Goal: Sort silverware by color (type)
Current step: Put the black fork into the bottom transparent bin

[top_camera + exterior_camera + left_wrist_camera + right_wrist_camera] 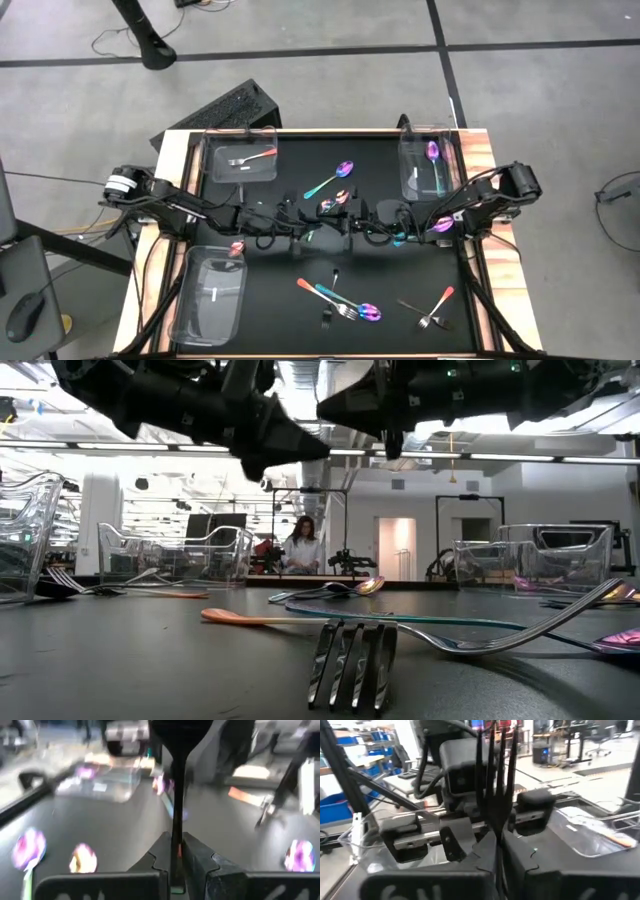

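Handover of a black fork [495,775] is judged to be the step in hand. Both grippers are met above the table's middle, well apart from the bin with the orange-handled fork [240,160], on the side away from that bin's left-arm edge.

The fork is held off the table between them. Its long axis is held upright, across the grippers' fingers. Its tines are seen standing upward above the right gripper's fingers.

The left gripper [175,852] is clenched on the fork's thin dark shaft. The right gripper's fingers are seen drawn in close about the fork's neck, so a grip at both ends is read; whether the right one is slackening cannot be told.

The left arm is the nearer to the orange-handled fork bin's side of the table, so the fork is expected to be carried off that way once the right grip is released.
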{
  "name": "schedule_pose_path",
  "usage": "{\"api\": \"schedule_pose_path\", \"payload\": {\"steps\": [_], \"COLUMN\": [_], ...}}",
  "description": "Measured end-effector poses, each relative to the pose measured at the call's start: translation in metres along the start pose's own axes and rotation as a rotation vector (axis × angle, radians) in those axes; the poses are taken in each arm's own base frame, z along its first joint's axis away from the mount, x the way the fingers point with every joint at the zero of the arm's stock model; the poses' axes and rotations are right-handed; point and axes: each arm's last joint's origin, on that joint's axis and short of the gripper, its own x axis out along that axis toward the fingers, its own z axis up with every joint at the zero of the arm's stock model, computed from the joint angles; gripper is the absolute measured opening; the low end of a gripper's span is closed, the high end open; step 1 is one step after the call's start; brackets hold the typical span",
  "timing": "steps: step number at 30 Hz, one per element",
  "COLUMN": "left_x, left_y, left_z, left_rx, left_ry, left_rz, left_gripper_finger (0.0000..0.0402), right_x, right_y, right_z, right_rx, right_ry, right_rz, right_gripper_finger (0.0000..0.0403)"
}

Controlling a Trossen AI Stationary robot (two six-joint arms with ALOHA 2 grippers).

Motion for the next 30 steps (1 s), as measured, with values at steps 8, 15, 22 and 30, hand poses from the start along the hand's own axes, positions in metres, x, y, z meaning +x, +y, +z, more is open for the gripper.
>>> {"api": "schedule_pose_path", "payload": {"steps": [8,15,22,30], "left_x": [-0.058,-0.122,-0.171,-0.19], "left_y": [-0.013,-0.015,-0.003,0.004], "left_z": [0.003,0.01,0.005,0.004], "left_rx": [0.004,-0.05,-0.221,-0.655], "left_ry": [0.229,0.38,0.582,0.653], "left_rz": [0.156,-0.01,-0.133,-0.038], "left_gripper_finger": [0.0011,0.0011,0.0016,0.0017], "right_x": [-0.003,-0.003,-0.002,-0.002], "right_y": [0.003,-0.004,-0.01,-0.013], "right_z": [-0.004,-0.013,-0.016,-0.016], "right_rx": [-0.079,-0.111,-0.08,-0.07], "right_ry": [0.025,0.109,0.145,0.148], "right_rz": [-0.136,-0.222,-0.25,-0.259], "right_gripper_finger": [0.0148,0.0185,0.0185,0.0184]}}
